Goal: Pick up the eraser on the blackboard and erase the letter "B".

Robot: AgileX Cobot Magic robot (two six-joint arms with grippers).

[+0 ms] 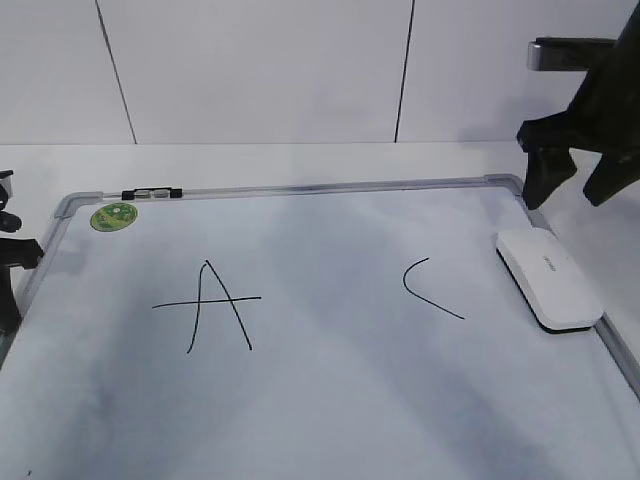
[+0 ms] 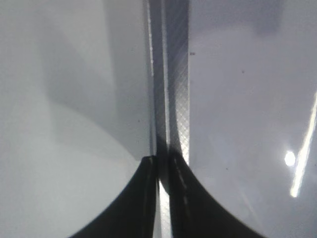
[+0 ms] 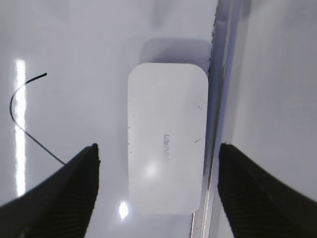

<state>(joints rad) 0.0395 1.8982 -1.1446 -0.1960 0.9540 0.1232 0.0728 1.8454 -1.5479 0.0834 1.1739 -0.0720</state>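
The white eraser (image 1: 549,277) lies flat on the blackboard (image 1: 330,400), against its right frame; it also shows in the right wrist view (image 3: 166,139). My right gripper (image 1: 568,180) hangs open above the board's far right corner; in its wrist view its fingers (image 3: 156,163) stand wide apart above the eraser, not touching it. The board carries a crossed "A" (image 1: 212,308) and an open-curved "C" (image 1: 428,288). No letter "B" shows between them; that area is smudged grey. My left gripper (image 2: 163,166) is shut on the board's left frame (image 2: 176,99).
A round green sticker (image 1: 114,216) and a small black clip (image 1: 150,192) sit at the board's far left corner. The board lies on a white table (image 1: 300,160) before a white panelled wall. Part of my left arm (image 1: 8,260) shows at the left edge.
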